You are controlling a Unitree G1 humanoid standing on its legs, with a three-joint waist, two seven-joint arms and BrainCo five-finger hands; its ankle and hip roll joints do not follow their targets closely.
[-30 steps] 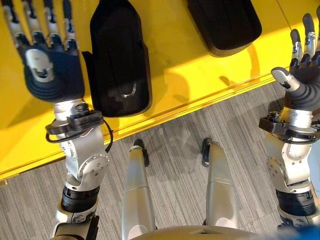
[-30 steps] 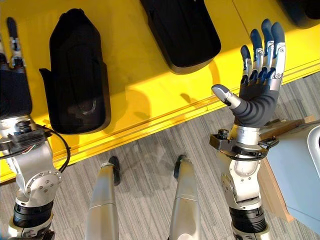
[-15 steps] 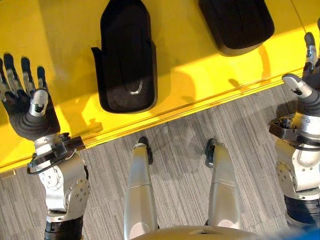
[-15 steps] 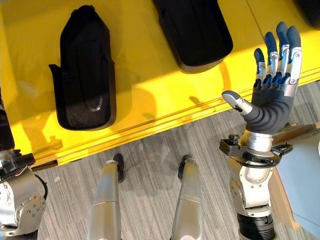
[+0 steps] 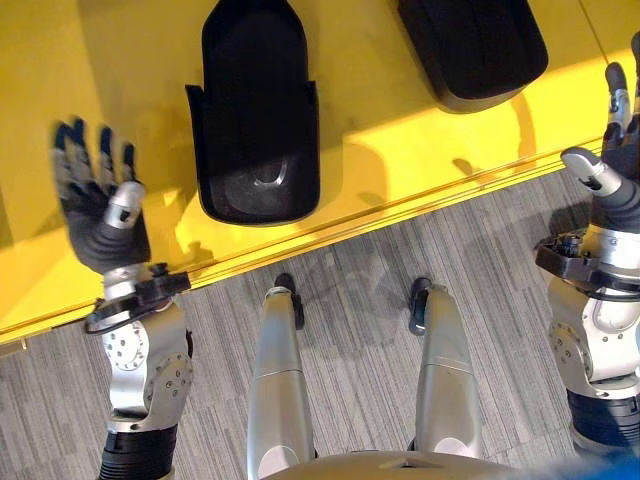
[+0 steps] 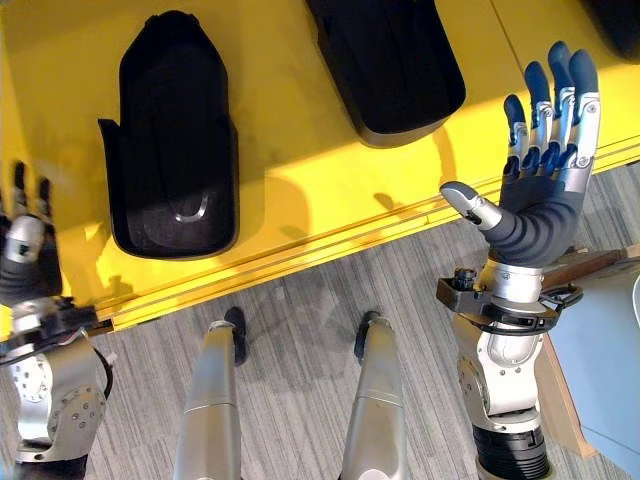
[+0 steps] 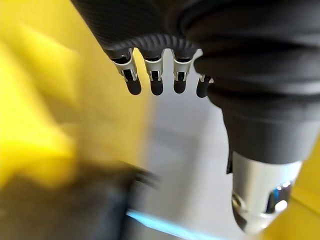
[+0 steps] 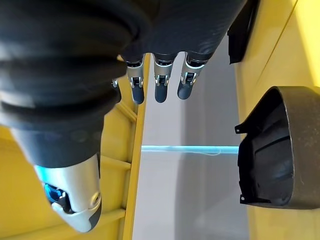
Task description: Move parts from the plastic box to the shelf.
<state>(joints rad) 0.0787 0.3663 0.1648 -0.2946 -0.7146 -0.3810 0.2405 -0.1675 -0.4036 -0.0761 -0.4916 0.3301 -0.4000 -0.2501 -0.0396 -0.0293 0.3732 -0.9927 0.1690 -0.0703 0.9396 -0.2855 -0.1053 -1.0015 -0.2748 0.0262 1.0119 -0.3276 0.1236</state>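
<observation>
The left hand [image 5: 100,215] has drawn back from beside the black part [image 5: 257,110] toward the shelf's [image 5: 400,170] front edge. Its fingers stay spread, holding nothing.

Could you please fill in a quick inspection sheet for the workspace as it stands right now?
Surface: yellow shelf, sunlit along its front edge.
Job's things: three black parts lie on the shelf, the left part whole in view, the other two cut off by the frame.
Clutter: nothing seen.
Hands: left hand open over the shelf's front, holding nothing; right hand open, raised, holding nothing.
Cables: black cable looped at the left wrist.
Surroundings: grey striped carpet; pale container beside the right arm.
</observation>
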